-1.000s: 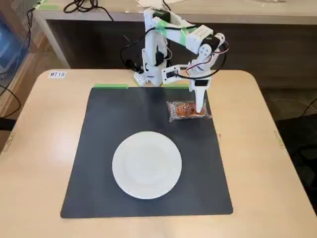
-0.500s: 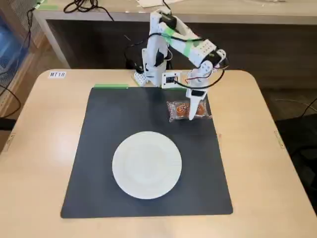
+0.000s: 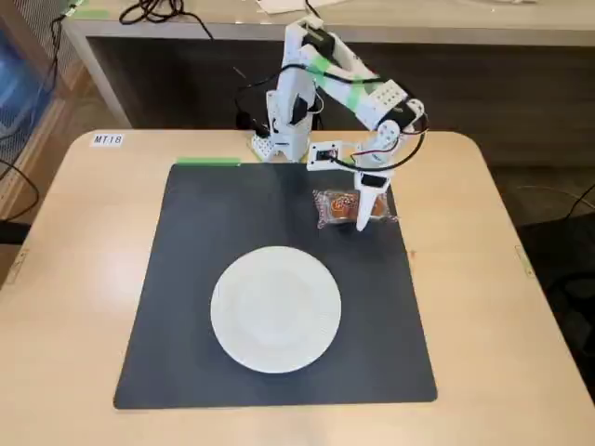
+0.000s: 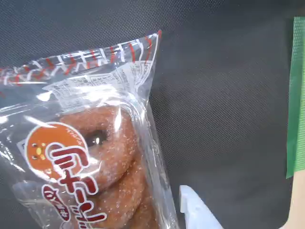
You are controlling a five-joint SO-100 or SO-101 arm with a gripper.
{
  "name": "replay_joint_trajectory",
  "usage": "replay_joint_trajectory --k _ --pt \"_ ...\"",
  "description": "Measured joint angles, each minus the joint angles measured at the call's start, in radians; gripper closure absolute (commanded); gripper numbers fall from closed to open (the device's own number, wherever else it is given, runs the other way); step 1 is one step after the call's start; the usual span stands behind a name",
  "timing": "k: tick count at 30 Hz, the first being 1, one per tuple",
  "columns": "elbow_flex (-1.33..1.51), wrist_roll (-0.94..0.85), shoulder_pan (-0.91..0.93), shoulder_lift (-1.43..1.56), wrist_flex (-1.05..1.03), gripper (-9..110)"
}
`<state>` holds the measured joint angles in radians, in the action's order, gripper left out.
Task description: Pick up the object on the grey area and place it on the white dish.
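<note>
A clear plastic pack of sugared doughnuts [image 3: 342, 207] with an orange logo lies on the dark grey mat [image 3: 223, 232], near its far right part. My gripper [image 3: 366, 216] is lowered onto the pack, with a white finger [image 3: 370, 200] standing against it. In the wrist view the pack [image 4: 95, 157] fills the left half and lies flat on the mat. One white fingertip [image 4: 195, 210] shows just beside its edge, a small gap away. The other finger is hidden. The white dish [image 3: 276, 308] sits empty in the middle of the mat, in front of the pack.
The arm's base [image 3: 284, 139] stands at the table's far edge beyond the mat. A green tape strip [image 3: 206, 161] marks the mat's far left edge and another shows in the wrist view [image 4: 298, 95]. Cables trail behind the base. Bare wood table [image 3: 502, 279] surrounds the mat.
</note>
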<state>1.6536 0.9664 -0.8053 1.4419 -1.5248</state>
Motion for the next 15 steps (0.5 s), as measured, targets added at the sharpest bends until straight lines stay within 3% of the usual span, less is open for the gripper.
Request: replay_joint_trajectory --k 3,9,15 --pt "0.002 0.000 -0.002 -0.028 0.020 57" --pt "0.021 -0.008 0.002 -0.044 0.087 78" --pt "0.052 -0.028 0.031 -0.048 0.152 83"
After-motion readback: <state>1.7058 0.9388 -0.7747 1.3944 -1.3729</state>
